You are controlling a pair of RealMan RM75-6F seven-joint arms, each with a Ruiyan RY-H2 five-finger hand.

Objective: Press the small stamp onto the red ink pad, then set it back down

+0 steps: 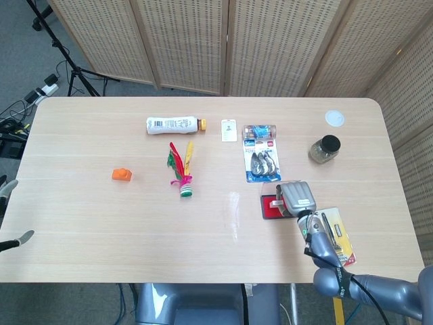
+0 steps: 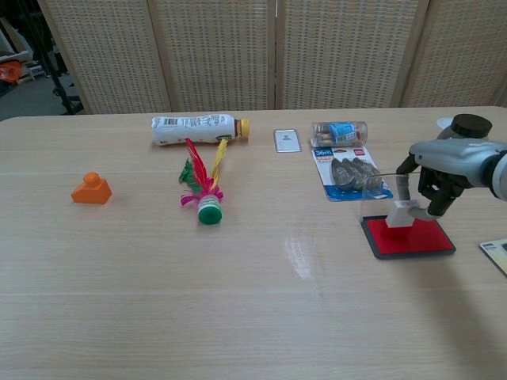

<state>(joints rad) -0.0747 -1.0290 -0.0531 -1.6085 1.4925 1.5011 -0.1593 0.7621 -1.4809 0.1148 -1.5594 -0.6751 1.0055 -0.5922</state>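
At the far left edge of the head view, the left hand [image 1: 8, 213] showed only as fingertips well apart from everything on the table [image 2: 238, 301]; it was open. Left of centre lay an orange block [image 2: 91, 189], a feathered shuttlecock [image 2: 203, 190] and a bottle [image 2: 196, 128] on its side. At the right, the right hand [image 2: 438, 178] pinched the small stamp [image 2: 402, 212] between its fingertips, its other fingers curled beside it. The stamp was held out to the left of the hand, over the rear left portion of the red ink pad [image 2: 408, 236], tilted, its lower edge at or just above the red surface. The coming press therefore called for a short downward travel by the right hand, the nearer of the two.
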